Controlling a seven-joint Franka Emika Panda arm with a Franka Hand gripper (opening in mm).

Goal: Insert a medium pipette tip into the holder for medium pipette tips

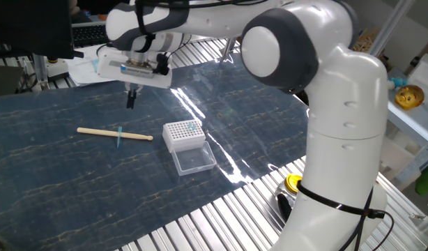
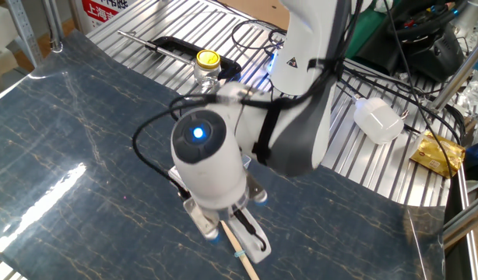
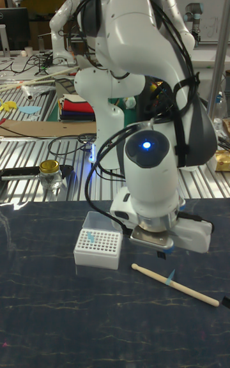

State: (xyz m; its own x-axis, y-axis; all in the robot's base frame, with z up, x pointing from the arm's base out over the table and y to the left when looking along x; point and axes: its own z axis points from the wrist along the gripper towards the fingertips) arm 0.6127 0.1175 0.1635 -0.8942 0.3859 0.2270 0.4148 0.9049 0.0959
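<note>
The medium pipette tip (image 1: pixel 120 136) is a thin blue cone lying across a pale wooden stick (image 1: pixel 115 134) on the dark mat; in the tall view the tip (image 3: pixel 170 276) rests on the stick (image 3: pixel 185 288). The holder (image 1: pixel 183 134) is a white rack with its clear lid (image 1: pixel 194 160) folded open, right of the stick, with a blue tip standing in it. My gripper (image 1: pixel 130 98) hangs above the mat just behind the stick, fingers together and holding nothing. In the tall view the gripper (image 3: pixel 160 253) is between the holder (image 3: pixel 97 246) and the tip.
My arm hides most of the holder in the other fixed view; the stick (image 2: pixel 243 258) and a bit of the tip poke out beneath the hand. A yellow-capped jar (image 2: pixel 206 65) stands on the metal slats behind the mat. Papers (image 1: pixel 88 68) lie past the mat's far edge.
</note>
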